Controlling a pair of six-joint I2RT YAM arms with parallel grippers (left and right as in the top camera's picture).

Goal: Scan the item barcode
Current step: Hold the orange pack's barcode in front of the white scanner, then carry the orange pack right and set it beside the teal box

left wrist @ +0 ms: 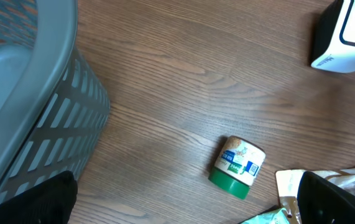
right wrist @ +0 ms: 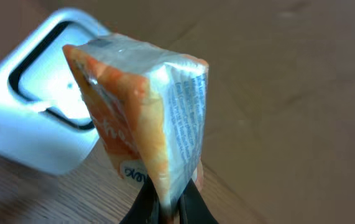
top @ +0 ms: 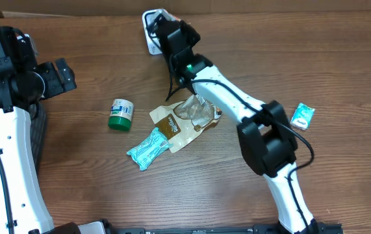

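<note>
In the right wrist view my right gripper (right wrist: 168, 208) is shut on the lower edge of an orange and clear snack packet (right wrist: 146, 106). The packet stands upright just in front of the white scanner (right wrist: 37, 118) with its dark-rimmed window. Seen from overhead, the right gripper (top: 170, 31) sits at the back of the table against the scanner (top: 151, 36), and the packet is hidden under it. My left gripper (top: 65, 75) hovers at the left, open with nothing in it. Its black fingers (left wrist: 46, 199) frame a jar on the wood in the left wrist view.
A green-lidded jar (top: 121, 114) lies on its side. Beside it lie a brown pouch (top: 172, 127), a teal packet (top: 147, 148) and a clear bag (top: 198, 110). A small teal-white packet (top: 302, 116) lies at the right. A grey slatted basket (left wrist: 22, 93) stands at the far left.
</note>
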